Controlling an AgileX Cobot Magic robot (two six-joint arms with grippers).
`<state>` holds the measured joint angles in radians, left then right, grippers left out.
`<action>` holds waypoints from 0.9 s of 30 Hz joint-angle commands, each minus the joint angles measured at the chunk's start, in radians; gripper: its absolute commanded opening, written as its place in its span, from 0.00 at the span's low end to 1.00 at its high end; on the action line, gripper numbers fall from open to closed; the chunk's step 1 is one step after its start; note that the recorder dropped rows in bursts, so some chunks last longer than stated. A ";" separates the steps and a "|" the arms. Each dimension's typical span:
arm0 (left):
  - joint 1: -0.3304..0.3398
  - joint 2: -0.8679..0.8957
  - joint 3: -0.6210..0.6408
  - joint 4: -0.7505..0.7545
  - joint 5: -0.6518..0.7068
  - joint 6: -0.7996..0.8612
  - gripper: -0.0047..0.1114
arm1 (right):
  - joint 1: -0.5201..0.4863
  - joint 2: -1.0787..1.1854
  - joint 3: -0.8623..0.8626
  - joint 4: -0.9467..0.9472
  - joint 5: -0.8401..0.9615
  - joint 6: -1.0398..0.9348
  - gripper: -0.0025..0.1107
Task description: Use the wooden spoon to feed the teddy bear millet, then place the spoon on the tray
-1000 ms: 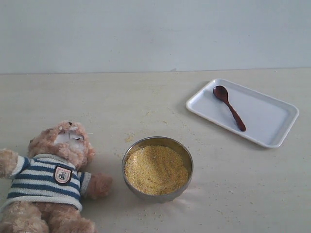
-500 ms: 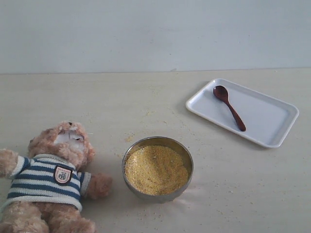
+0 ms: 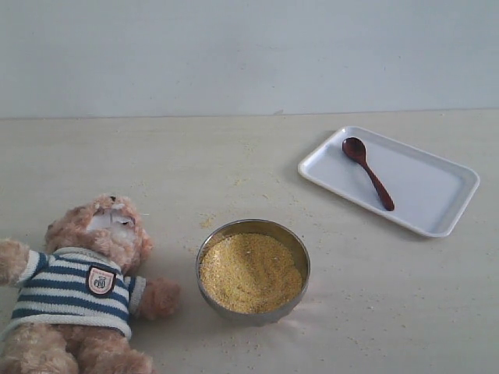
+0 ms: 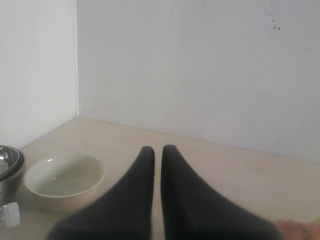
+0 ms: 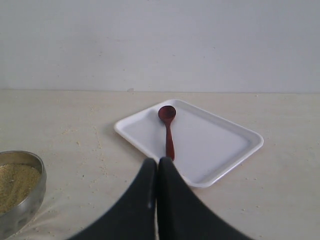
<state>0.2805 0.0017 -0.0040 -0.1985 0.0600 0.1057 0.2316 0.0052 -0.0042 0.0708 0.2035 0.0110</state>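
The teddy bear (image 3: pixel 82 280) lies on its back at the front left of the table in its striped shirt. Golden millet (image 3: pixel 250 272) fills a round steel bowl (image 3: pixel 253 231) at the front centre. The wooden spoon (image 3: pixel 368 172) lies inside the white tray (image 3: pixel 437 195) at the right, and the right wrist view shows both spoon (image 5: pixel 168 131) and tray (image 5: pixel 220 145) beyond my right gripper (image 5: pixel 158 162), which is shut and empty, well short of the spoon. My left gripper (image 4: pixel 157 150) is shut with a thin slit, holding nothing. Neither gripper appears in the exterior view.
Stray millet grains (image 3: pixel 207 222) are scattered on the table around the bowl and towards the tray. In the left wrist view a pale ceramic bowl (image 4: pixel 65 177) and part of a steel bowl (image 4: pixel 10 167) stand near a wall corner.
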 commanded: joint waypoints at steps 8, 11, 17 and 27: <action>0.000 -0.002 0.004 0.004 0.204 -0.008 0.08 | -0.003 -0.005 0.004 0.002 0.003 0.001 0.02; 0.000 -0.002 0.004 0.004 0.251 -0.008 0.08 | -0.003 -0.005 0.004 0.002 0.003 0.001 0.02; 0.000 -0.002 0.004 0.004 0.270 0.079 0.08 | -0.003 -0.005 0.004 0.002 0.003 0.001 0.02; -0.068 -0.002 0.004 0.005 0.294 0.176 0.08 | -0.003 -0.005 0.004 0.002 0.003 0.003 0.02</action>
<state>0.2596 0.0017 -0.0040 -0.1975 0.3576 0.2742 0.2316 0.0052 -0.0042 0.0708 0.2035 0.0110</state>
